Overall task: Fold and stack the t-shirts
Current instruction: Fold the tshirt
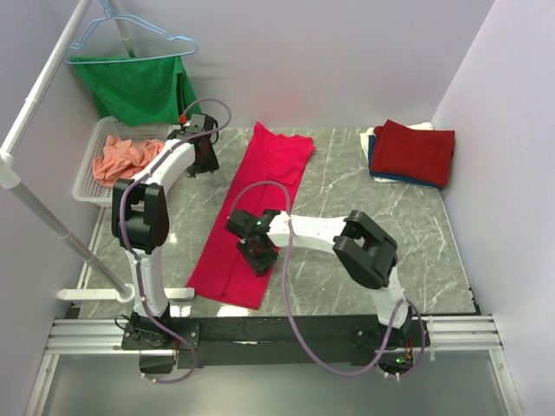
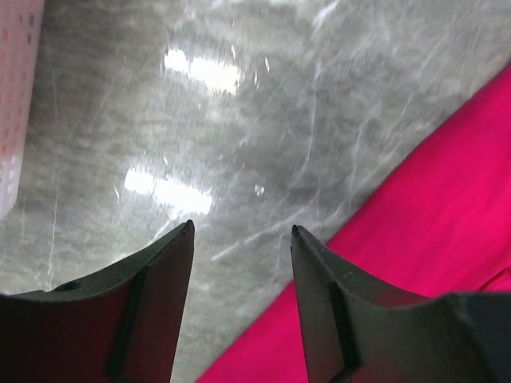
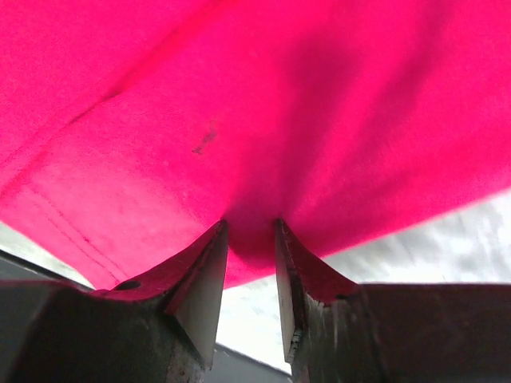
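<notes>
The bright pinkish-red t-shirt [image 1: 264, 186] lies as a long folded strip on the grey marble table [image 1: 347, 191]. My right gripper [image 1: 257, 251] is on its near part. In the right wrist view [image 3: 251, 223] its jaws stand narrowly apart, on the shirt [image 3: 239, 104] near its edge. My left gripper [image 1: 201, 152] is open and empty over bare table, just left of the shirt's far end [image 2: 415, 263]; the left wrist view [image 2: 242, 230] shows this. A salmon-orange shirt [image 1: 121, 158] lies crumpled in a basket. A folded dark red shirt [image 1: 414, 149] tops a stack over blue [image 1: 375, 166] and white [image 1: 375, 136] ones.
The white basket [image 1: 87, 184] stands at the far left of the table. A green cloth [image 1: 139, 87] hangs on a hanger from a white rack pole [image 1: 39, 95] at the back left. Walls close the back and right side.
</notes>
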`<state>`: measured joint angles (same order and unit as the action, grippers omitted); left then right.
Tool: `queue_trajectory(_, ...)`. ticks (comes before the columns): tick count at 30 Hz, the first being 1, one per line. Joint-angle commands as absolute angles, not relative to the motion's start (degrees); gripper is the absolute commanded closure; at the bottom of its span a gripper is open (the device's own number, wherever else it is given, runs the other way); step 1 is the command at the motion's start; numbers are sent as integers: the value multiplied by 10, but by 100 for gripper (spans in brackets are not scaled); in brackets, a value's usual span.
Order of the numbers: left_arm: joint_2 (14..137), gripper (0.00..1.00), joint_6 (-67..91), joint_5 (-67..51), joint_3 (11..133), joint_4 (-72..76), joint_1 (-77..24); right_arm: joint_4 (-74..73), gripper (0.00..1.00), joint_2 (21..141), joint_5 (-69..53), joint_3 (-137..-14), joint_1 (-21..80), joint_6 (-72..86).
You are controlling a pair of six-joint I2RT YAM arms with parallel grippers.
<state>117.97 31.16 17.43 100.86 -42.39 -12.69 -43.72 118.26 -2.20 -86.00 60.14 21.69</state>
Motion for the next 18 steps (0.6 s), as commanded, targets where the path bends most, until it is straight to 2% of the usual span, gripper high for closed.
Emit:
queue_trajectory(1,1140,43,307,152,992,-414,-127,-499,62,1166,21,-752,602,236)
queue_trajectory(11,1123,43,295,127,974,-424,-127,-496,62,1092,52,-634,567,250)
queue_trajectory(18,1076,44,317,78,890,-409,-128,-466,62,1147,8,-689,460,266)
